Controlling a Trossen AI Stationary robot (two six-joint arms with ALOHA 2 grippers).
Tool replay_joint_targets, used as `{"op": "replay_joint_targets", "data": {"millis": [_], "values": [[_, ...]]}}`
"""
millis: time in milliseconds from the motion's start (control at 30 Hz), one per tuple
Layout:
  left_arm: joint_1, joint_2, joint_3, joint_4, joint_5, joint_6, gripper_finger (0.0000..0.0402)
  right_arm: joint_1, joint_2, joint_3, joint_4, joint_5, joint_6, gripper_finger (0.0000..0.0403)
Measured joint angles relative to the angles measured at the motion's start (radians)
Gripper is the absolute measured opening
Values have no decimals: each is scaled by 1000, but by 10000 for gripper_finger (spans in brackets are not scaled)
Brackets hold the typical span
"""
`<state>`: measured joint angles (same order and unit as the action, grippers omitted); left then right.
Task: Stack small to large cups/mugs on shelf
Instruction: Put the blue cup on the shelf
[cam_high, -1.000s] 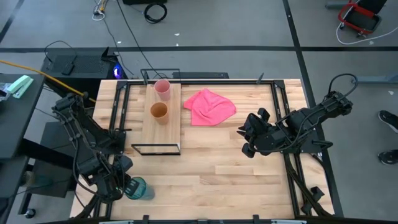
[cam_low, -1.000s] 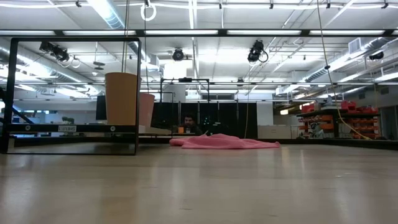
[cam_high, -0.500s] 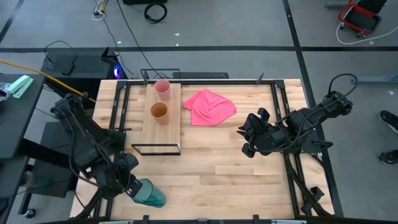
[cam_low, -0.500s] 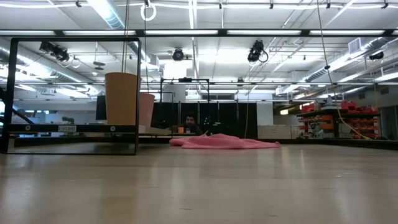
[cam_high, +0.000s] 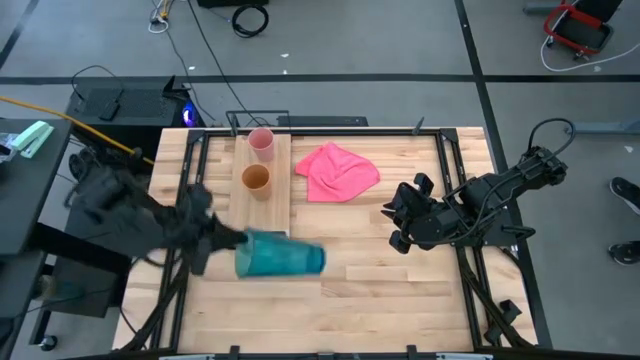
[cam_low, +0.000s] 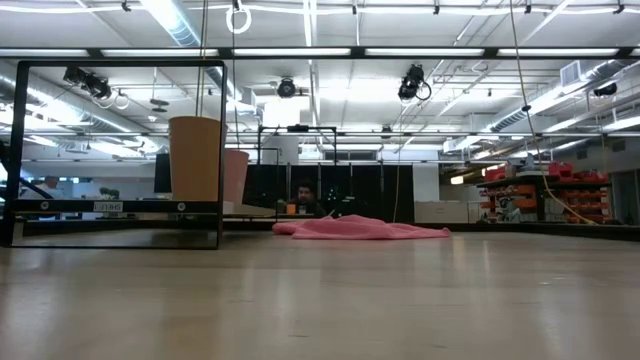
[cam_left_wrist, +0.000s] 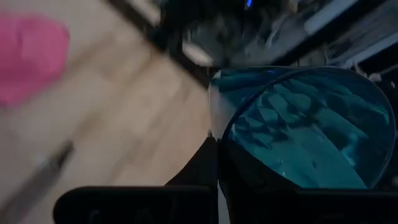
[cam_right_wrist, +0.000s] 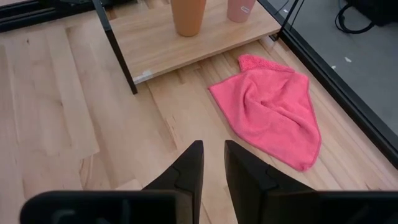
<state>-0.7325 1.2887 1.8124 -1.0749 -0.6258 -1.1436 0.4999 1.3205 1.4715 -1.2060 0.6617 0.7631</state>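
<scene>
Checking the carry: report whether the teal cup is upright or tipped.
Tipped: the teal cup lies sideways, carried by the left pincer just in front of the shelf.

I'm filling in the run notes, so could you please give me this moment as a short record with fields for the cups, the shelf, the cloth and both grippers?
pink cup: upright on the shelf, at its far end
orange cup: upright on the shelf, next to the pink cup
teal cup: tipped sideways, carried above the table near the shelf's front end
pink cloth: crumpled on the table, right of the shelf
left gripper: shut on the teal cup's rim
right gripper: open, empty, waiting at the table's right side
</scene>
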Motion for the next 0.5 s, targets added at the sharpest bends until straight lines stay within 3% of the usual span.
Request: {"op": "replay_joint_targets", "data": {"millis": [200,433,500], "values": [[126,0,131,-111,-17,139,12,0,0,0,0,0,0,73],[278,-1,196,-512,39,-65,12,1,0,0,-1,0,0,73],[327,-14,163,-481,93,-56,12,1,0,0,-2,0,0,73]]}}
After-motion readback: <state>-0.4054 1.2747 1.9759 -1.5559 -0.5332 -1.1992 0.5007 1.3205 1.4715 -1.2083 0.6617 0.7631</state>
